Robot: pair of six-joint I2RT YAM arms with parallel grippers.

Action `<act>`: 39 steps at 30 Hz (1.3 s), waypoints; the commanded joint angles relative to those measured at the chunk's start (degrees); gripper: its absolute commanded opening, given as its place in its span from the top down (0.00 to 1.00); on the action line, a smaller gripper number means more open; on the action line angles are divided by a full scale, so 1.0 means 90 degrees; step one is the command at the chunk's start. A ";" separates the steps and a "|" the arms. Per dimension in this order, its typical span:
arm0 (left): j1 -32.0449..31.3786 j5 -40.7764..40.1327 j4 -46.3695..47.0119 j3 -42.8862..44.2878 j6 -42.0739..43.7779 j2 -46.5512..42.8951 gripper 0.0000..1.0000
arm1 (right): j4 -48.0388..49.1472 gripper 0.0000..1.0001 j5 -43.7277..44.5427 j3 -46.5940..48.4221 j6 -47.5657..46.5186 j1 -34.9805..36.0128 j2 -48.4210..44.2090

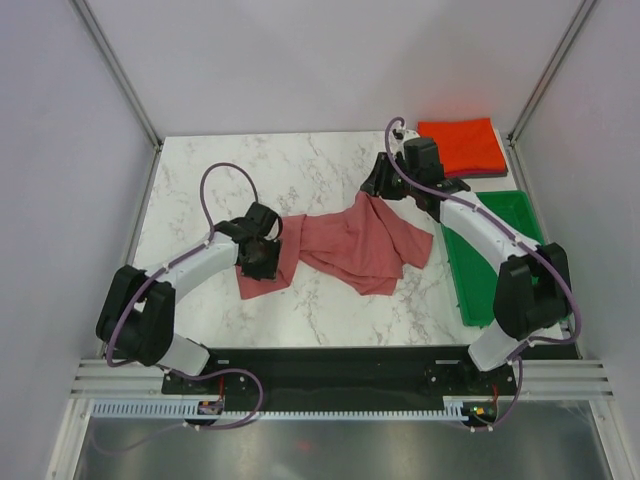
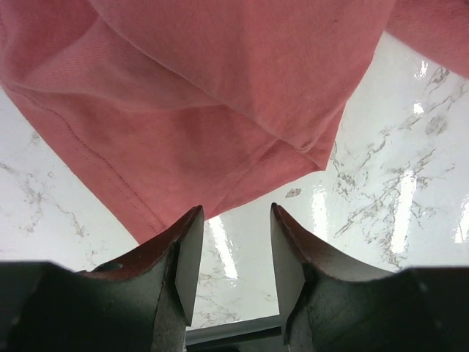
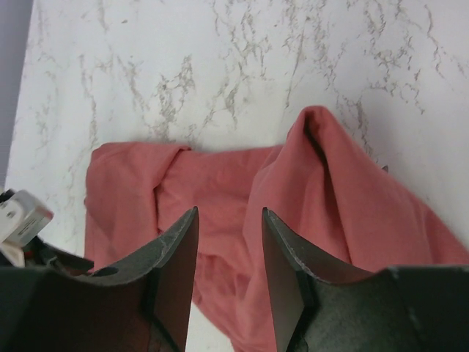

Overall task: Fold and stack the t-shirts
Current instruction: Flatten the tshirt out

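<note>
Currently the left hand [image 1: 262, 250] stands with its fingers [image 2: 187, 249] apart and nothing between them. Its wrist view shows bare marble in the gap. The rose shirt [image 1: 350, 245] has its hem just beyond the fingertips; whether the left fingertip touches it cannot be told. The right hand [image 1: 383, 180] is likewise parted and clamps nothing. It hangs over the shirt's far end, with a raised peak of cloth just past its right finger [image 3: 282, 257].

Edges and room: the rose shirt lies crumpled and unfolded across the middle of the surface [image 1: 300, 170], between the two hands. Open marble shows at the far left and along the near edge. The orange shirt [image 1: 462, 145] sits folded square in the far right corner, apart from the rose one. The tray [image 1: 465, 280] runs along the right edge; the rose shirt's right end lies near its left wall without touching.

Pose: the left arm [image 1: 190, 265] bends at the elbow near the left edge, its forearm reaching right and its hand pointing down at the shirt's left end. The right arm [image 1: 490, 235] stretches away over the tray, its hand turned toward the left.
</note>
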 commanded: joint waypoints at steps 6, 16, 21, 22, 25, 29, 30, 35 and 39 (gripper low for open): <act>-0.0194 -0.0989 -0.0782 0.0625 0.0350 0.0470 0.55 | 0.0145 0.52 -0.0782 -0.0876 0.0414 -0.0006 -0.1044; -0.0722 -0.1040 -0.1310 0.0908 0.1102 0.1261 0.53 | 0.0175 0.51 -0.1106 -0.1062 0.0551 -0.0006 -0.1534; -0.0761 -0.0991 -0.1359 0.1064 0.1219 0.1768 0.54 | 0.0174 0.51 -0.1126 -0.1111 0.0532 0.0004 -0.1641; -0.0790 -0.0952 -0.1369 0.1084 0.1238 0.1808 0.55 | 0.0184 0.51 -0.1135 -0.1131 0.0522 0.0004 -0.1641; -0.0898 -0.0932 -0.1378 0.1064 0.1258 0.1935 0.55 | 0.0174 0.51 -0.1126 -0.1208 0.0522 -0.0006 -0.1622; -0.0908 -0.1030 -0.1398 0.1152 0.1287 0.2160 0.68 | 0.0174 0.51 -0.1096 -0.1267 0.0502 0.0004 -0.1631; -0.0908 -0.1020 -0.1408 0.1172 0.1307 0.2189 0.74 | 0.0174 0.51 -0.1058 -0.1277 0.0502 0.0004 -0.1651; -0.0898 -0.1030 -0.1398 0.1513 0.1191 0.1996 0.98 | 0.0165 0.51 -0.1028 -0.1433 0.0434 -0.0006 -0.1787; -0.0898 -0.1166 -0.1349 0.2272 0.0917 0.1292 0.98 | 0.0087 0.50 -0.0902 -0.1677 0.0336 0.0004 -0.1953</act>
